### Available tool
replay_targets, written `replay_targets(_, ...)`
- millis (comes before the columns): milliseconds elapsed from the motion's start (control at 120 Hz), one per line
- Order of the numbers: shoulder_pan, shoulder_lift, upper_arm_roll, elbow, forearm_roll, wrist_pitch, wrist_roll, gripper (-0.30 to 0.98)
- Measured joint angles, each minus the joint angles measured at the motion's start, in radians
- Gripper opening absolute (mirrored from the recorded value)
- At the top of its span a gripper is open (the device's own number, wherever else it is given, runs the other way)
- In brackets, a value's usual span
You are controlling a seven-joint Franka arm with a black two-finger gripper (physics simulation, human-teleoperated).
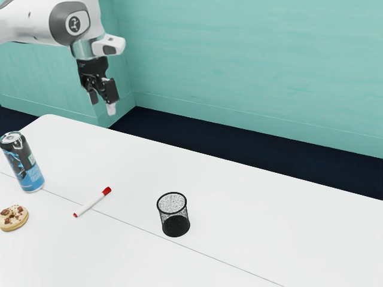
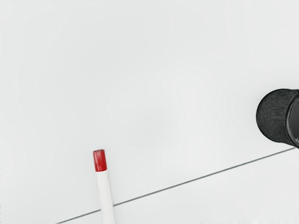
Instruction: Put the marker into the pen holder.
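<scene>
1. Pen holder (image 1: 175,226): black mesh, upright on the white table (image 1: 257,215).
2. Marker (image 1: 92,203): lying on the table, toward the exterior view's left from the pen holder, apart from it; red cap end is the nearer one.
3. Gripper (image 1: 102,104): raised, well apart from the pen holder, toward the exterior view's upper left; fingers stand wide, holding nothing.
4. Can (image 1: 24,164), upright, and donut (image 1: 13,218): farther from the pen holder than the marker, same side.

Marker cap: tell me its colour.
The cap on the marker is red; it shows best in the wrist view.
</scene>
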Motion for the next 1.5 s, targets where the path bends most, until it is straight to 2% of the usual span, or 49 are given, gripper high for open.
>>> replay_targets(242, 0.001, -0.01, 0.005, -0.033, 0.007, 0.02, 0.083, 0.69)
replay_targets(367, 0.014, -0.047, 0.043, -0.238, 0.006, 0.118, 0.077, 0.69)
replay_targets(508, 0.011, -0.03, 0.067, -0.278, 0.023, 0.194, 0.051, 0.69)
replay_targets(625, 0.007, -0.029, 0.075, -0.417, 0.041, 0.334, 0.029, 0.69)
replay_targets(808, 0.042, 0.046, 0.075, -0.442, 0.043, 0.471, -0.01, 0.68)
replay_targets(858, 0.05, 0.061, 0.075, -0.444, 0.043, 0.493, -0.021, 0.63)
replay_targets(975, 0.062, 0.076, 0.075, -0.462, 0.044, 0.529, -0.043, 0.39)
replay_targets(1075, 0.058, 0.085, 0.073, -0.493, 0.047, 0.553, -0.059, 0.29)
replay_targets(1250, 0.057, 0.077, 0.072, -0.603, 0.054, 0.64, -0.079, 0.21)
replay_targets(1500, 0.062, 0.105, 0.072, -0.588, 0.058, 0.704, -0.089, 0.18)
